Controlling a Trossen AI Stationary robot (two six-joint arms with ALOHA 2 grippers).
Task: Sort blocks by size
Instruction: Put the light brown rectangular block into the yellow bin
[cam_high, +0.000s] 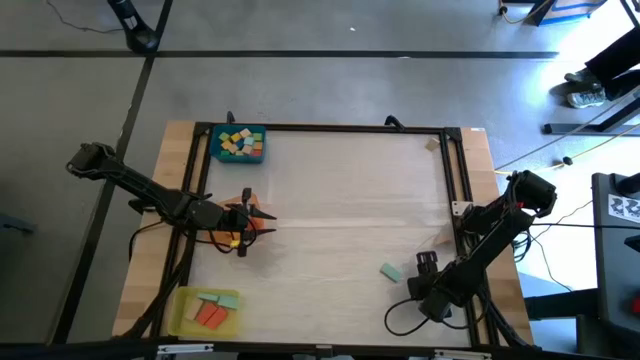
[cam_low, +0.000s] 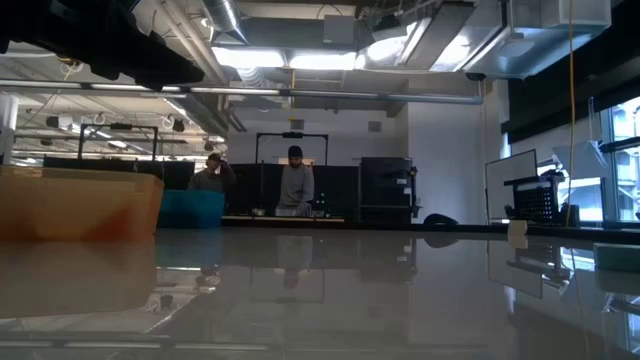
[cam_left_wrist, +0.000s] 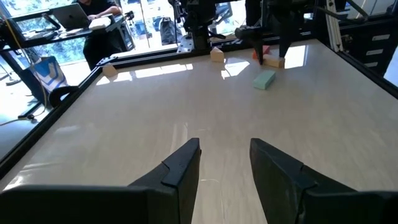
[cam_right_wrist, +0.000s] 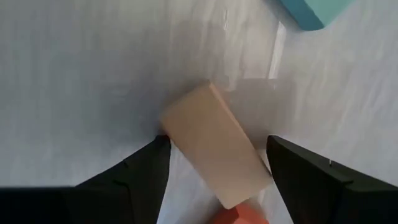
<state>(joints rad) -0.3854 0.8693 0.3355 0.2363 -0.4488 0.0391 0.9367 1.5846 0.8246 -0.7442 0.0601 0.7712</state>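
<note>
My right gripper (cam_right_wrist: 217, 142) points down, open, near the table's right front (cam_high: 427, 262). Its fingers stand on either side of a pale tan block (cam_right_wrist: 214, 149) that lies flat on the table. A red-orange block (cam_right_wrist: 239, 216) lies against the tan block's end. A teal block (cam_high: 391, 271) lies just left of them. My left gripper (cam_left_wrist: 225, 165) is open with nothing between its fingers. It hovers over the orange tray (cam_high: 262, 224) at the table's left. My right gripper has one fingertip (cam_right_wrist: 158, 144) right beside the tan block's corner (cam_right_wrist: 166, 122). I cannot tell whether they touch. The other finger stands clear of the block.
A blue tray (cam_high: 258, 155) with several blocks sits at the far left. A yellow tray (cam_high: 182, 305) holding orange and green blocks sits at the near left. Pale blocks lie at the far right corner (cam_high: 432, 145) and right edge (cam_high: 462, 208). The table's middle is bare.
</note>
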